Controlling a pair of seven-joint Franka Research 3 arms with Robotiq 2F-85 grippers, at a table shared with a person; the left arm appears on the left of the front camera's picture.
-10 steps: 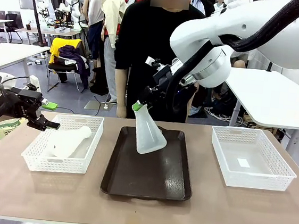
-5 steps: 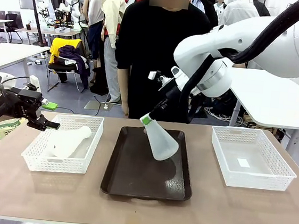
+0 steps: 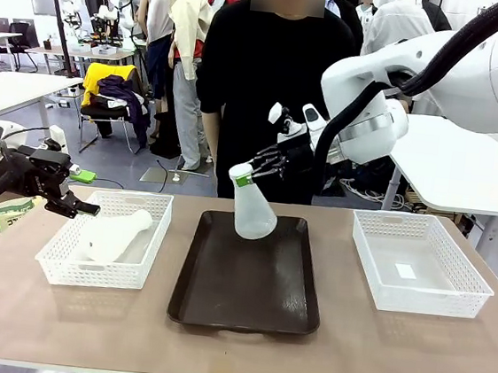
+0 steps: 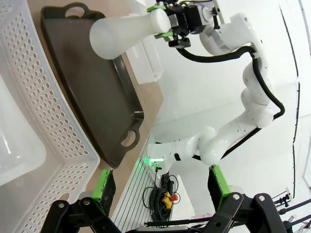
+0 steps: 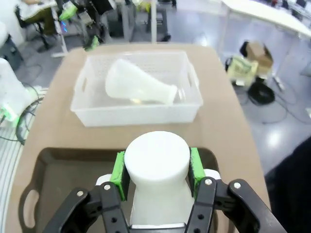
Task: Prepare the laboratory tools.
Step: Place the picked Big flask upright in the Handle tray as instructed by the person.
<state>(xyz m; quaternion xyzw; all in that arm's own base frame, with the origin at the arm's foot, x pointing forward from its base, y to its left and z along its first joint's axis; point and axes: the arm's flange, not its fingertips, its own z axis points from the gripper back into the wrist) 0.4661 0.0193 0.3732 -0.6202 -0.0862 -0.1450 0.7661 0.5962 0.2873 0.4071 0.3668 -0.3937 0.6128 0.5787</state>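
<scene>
A frosted white flask point(image 3: 253, 212) hangs tilted over the far end of the dark tray point(image 3: 248, 284), and my right gripper point(image 3: 246, 176) is shut on its neck. In the right wrist view the green pads point(image 5: 119, 170) clamp the flask's neck point(image 5: 156, 160). The second flask point(image 3: 115, 235) lies on its side in the left white basket point(image 3: 54, 260). My left gripper point(image 3: 85, 208) hovers open just left of that basket. From the left wrist, its open fingers point(image 4: 103, 187) frame the held flask point(image 4: 121, 31) and the right gripper point(image 4: 176, 22).
A second white basket point(image 3: 465, 289) stands at the table's right, with only a small label inside. A person in black stands at the far edge behind the tray. The front strip of the table is bare.
My right arm has swung right and then back toward the far edge, carrying the flask at about the same height and changing its tilt. The left arm and the basket's flask have not moved.
</scene>
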